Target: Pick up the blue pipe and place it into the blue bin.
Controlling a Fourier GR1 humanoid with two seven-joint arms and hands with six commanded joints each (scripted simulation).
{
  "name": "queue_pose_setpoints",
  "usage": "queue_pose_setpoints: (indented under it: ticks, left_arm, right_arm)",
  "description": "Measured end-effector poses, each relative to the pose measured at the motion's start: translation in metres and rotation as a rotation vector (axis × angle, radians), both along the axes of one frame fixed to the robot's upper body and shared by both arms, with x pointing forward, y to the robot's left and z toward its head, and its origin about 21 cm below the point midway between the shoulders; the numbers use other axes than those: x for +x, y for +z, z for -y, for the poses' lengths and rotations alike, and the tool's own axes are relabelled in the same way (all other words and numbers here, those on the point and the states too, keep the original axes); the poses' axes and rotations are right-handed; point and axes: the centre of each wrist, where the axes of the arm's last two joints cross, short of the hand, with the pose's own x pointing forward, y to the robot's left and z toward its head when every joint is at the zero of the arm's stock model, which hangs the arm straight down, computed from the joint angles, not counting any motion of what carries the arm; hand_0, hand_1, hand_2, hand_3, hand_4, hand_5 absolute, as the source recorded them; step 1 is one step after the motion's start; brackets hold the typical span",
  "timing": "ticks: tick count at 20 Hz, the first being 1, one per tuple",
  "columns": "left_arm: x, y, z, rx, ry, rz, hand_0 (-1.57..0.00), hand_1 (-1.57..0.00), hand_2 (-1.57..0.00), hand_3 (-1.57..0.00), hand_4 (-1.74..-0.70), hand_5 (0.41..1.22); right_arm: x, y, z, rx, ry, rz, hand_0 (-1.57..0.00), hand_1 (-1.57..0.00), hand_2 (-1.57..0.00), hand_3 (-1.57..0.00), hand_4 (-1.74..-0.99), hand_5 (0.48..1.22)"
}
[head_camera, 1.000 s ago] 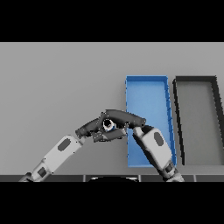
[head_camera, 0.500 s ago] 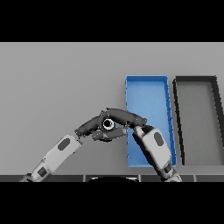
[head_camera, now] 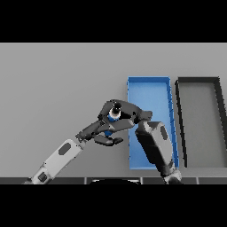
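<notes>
My right hand (head_camera: 126, 114) curled round blue pipe (head_camera: 114, 116) at frame centre, beside blue bin (head_camera: 148, 88). Looks light, rigid, slick; grip mid-body. Left hand (head_camera: 106, 135) open underneath.

Blue pipe (head_camera: 114, 116) mostly hidden within right hand (head_camera: 126, 116).

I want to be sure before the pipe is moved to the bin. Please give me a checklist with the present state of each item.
1. Blue pipe held by right hand: ok, fingers curl round it.
2. Pipe off the table: cannot tell.
3. Pipe over blue bin: not ok, it is left of the rim.
4. Bin holds nothing: ok where visible; the right arm hides part.
5. Left hand away from the path: ok, it is below the pipe.
6. Black bin not the target: ok.
</notes>
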Motion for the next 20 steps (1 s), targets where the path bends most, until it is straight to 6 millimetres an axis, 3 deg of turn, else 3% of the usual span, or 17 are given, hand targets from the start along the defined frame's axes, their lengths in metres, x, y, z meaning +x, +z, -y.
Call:
queue_pose_setpoints:
  ticks: [2, 6, 11, 15, 20]
  left_arm:
    - [-0.004, -0.002, 0.000, -0.001, -0.004, -0.013, 0.00, 0.00, 0.00, 0.00, -0.87, 0.509]
    - [-0.003, 0.005, 0.000, 0.011, -0.004, 0.000, 0.00, 0.00, 0.00, 0.00, -0.87, 0.486]
    - [-0.003, 0.006, -0.002, 0.003, -0.005, 0.008, 0.00, 0.00, 0.00, 0.00, -0.86, 0.484]
    - [-0.004, 0.008, -0.009, 0.014, 0.009, -0.003, 0.00, 0.00, 0.00, 0.00, -0.84, 0.474]
    - [-0.004, 0.008, -0.011, 0.030, 0.033, 0.022, 0.00, 0.00, 0.00, 0.00, -0.83, 0.461]
  right_arm:
    - [0.004, 0.019, 0.003, 0.008, -0.019, 0.011, -1.57, -1.57, -1.57, -1.57, -1.492, 1.221]
    - [0.012, 0.076, 0.011, 0.062, -0.047, 0.111, -1.57, -1.57, -1.57, -1.57, -1.495, 1.221]
    - [0.045, 0.110, 0.031, 0.129, -0.227, 0.162, -1.57, -1.57, -1.57, -1.57, -1.498, 1.221]
    - [0.080, 0.108, 0.063, 0.053, -0.454, 0.115, -1.57, -1.57, -1.57, -1.57, -1.498, 1.221]
    - [0.111, 0.059, 0.118, -0.051, -0.676, -0.087, -1.57, -1.57, -1.57, -1.57, -1.499, 1.221]
